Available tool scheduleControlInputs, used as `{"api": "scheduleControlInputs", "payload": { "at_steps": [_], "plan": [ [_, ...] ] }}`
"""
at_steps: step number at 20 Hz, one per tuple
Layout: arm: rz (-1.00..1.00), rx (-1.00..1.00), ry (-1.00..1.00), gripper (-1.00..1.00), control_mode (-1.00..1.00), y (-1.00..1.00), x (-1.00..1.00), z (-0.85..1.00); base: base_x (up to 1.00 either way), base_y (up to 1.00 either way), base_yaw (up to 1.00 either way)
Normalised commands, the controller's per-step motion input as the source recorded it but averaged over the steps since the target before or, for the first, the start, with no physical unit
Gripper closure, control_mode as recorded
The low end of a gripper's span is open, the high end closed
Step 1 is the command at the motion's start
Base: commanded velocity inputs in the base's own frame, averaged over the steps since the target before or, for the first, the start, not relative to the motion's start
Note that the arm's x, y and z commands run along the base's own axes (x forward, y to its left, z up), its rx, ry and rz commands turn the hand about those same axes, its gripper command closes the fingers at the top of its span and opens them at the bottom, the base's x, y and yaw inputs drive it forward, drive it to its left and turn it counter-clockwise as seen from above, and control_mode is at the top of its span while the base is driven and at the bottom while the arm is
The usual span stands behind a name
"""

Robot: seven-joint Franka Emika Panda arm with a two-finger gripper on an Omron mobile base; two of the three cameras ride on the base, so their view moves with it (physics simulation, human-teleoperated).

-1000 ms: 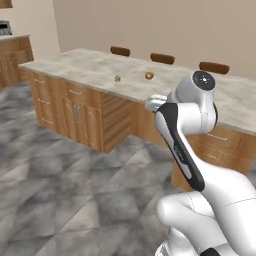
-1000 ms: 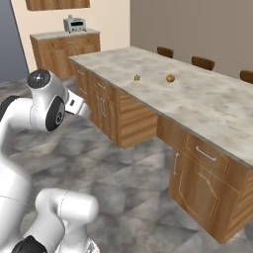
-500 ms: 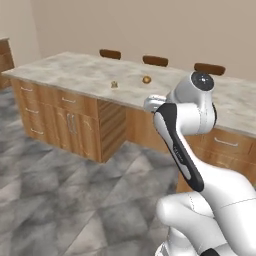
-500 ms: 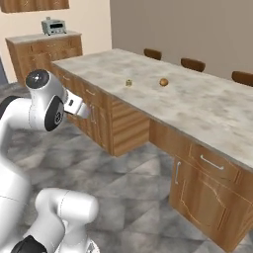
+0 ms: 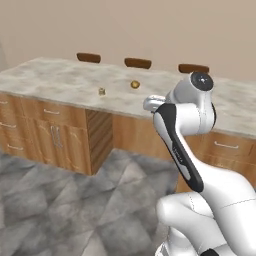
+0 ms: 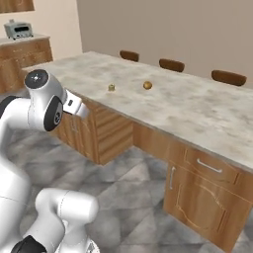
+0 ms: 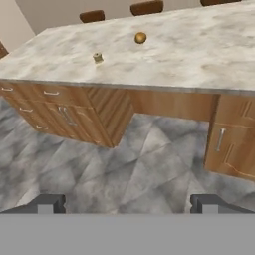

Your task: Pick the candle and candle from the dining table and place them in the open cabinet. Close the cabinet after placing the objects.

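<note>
The claw is spread wide and empty, held out over the floor short of the tabletop. Well ahead of it on the stone stand a small stubby candle to its left and a round golden-tan object farther off, near the chairs; no taper on a dish can be made out. The risk I see: both pieces are tiny and far away, so a misjudged approach could tip the candle or roll the other off.

2 small things, candle and round candle, apart on dining table, chairs behind.
</note>
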Motion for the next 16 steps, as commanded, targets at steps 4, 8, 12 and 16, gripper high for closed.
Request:
{"api": "scheduleControlInputs", "payload": {
  "at_steps": [4, 8, 12, 16],
  "plan": [
    [0.00, 0.00, 0.00, -1.00, 1.00, 0.00, 0.00, 0.00, 0.57, 0.33, -0.27],
    [0.00, 0.00, 0.00, -1.00, 1.00, 0.00, 0.00, 0.00, 0.55, 0.35, -0.24],
    [0.00, 0.00, 0.00, -1.00, 1.00, 0.00, 0.00, 0.00, 0.55, 0.35, -0.26],
    [0.00, 0.00, 0.00, -1.00, 1.00, 0.00, 0.00, 0.00, 0.53, 0.37, -0.27]
  ]
}}
